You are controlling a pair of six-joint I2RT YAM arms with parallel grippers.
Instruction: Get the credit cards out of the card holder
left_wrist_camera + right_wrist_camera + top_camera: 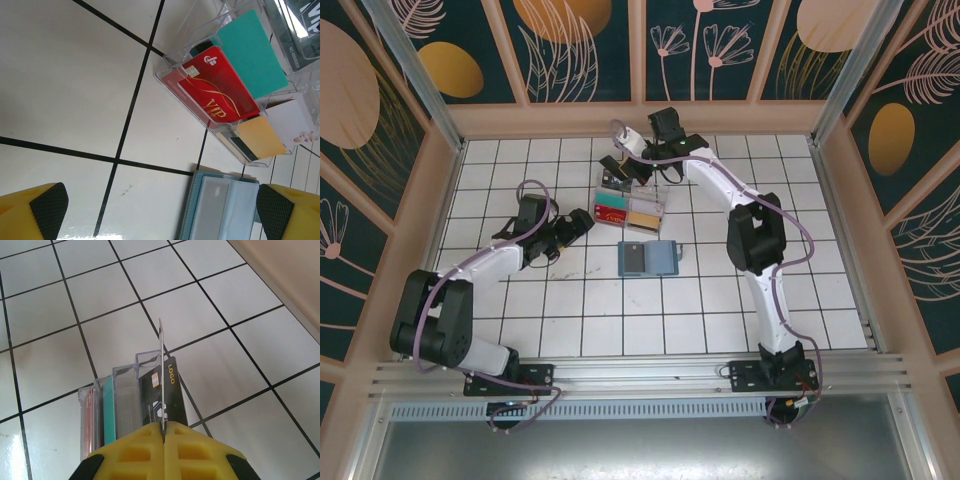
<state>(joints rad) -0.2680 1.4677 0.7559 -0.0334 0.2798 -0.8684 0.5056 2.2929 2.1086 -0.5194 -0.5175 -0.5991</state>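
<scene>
**One card clamped edge-on above the tray**

Your right gripper (162, 429) is closed on a thin card (161, 360). The card stands upright and edge-on to the wrist camera, so you cannot read its colour or print. It hangs directly over the clear plastic tray (125, 385), parallel to the divisions. Judge this orientation as deliberate: a vertical card lined up with a slot can be lowered straight in beside the black card (169, 390) marked LOGO.

Your left gripper (160, 212) has its fingers (47, 210) spread wide with nothing between them. It sits low over the tiled table (60, 75), near the tray and facing it, clear of the right arm's work.

The card holder (648, 258) lies open and flat on the table, near the tray on the side towards the arm bases and not touching it. The left pocket still has a dark grey card in it; the right one looks empty. The red VIP card (217, 87) leans in the tray beside a teal card (252, 52). Treat the extraction as nearly complete, with the held card yet to be set down and the dark grey one yet to be taken out.
</scene>
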